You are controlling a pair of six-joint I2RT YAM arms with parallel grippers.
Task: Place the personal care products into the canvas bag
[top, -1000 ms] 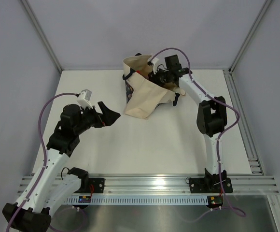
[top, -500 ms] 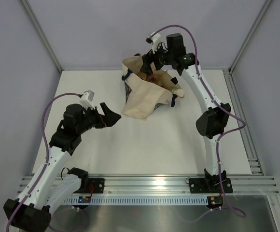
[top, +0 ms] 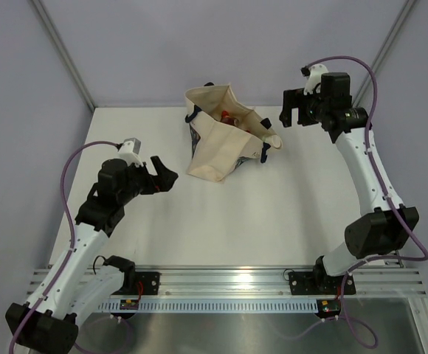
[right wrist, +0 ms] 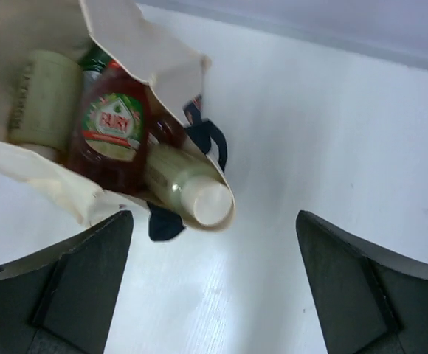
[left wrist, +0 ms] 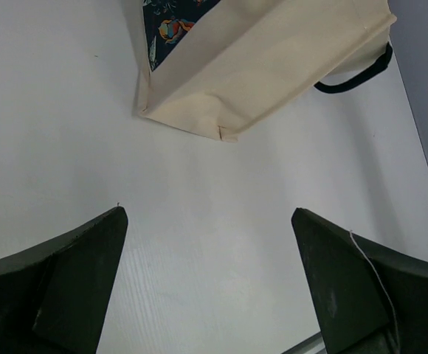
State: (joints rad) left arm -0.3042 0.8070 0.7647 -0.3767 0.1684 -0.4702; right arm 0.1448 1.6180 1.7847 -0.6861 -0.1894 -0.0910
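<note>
The canvas bag (top: 221, 147) lies slumped at the back middle of the table, its mouth facing up and to the right. Household products lie inside it: a dark-red labelled bottle (right wrist: 114, 136), a pale sage-green cylinder (right wrist: 188, 188) poking out at the mouth, a beige bottle (right wrist: 44, 103) and a dark-green bottle (right wrist: 94, 59) that is mostly hidden. My right gripper (top: 291, 112) hangs open and empty above the table, right of the bag. My left gripper (top: 164, 177) is open and empty left of the bag, whose bottom edge (left wrist: 221, 125) shows in the left wrist view.
A dark navy handle (right wrist: 206, 140) hangs out at the bag's mouth onto the white table (top: 273, 206). Grey walls and metal frame posts (top: 70, 63) enclose the table at the back and sides. A metal rail (top: 236, 280) runs along the near edge.
My right gripper opened, drew out of the bag's mouth and swung up and to the right. A bottle stays in the bag. The left arm barely moved.
</note>
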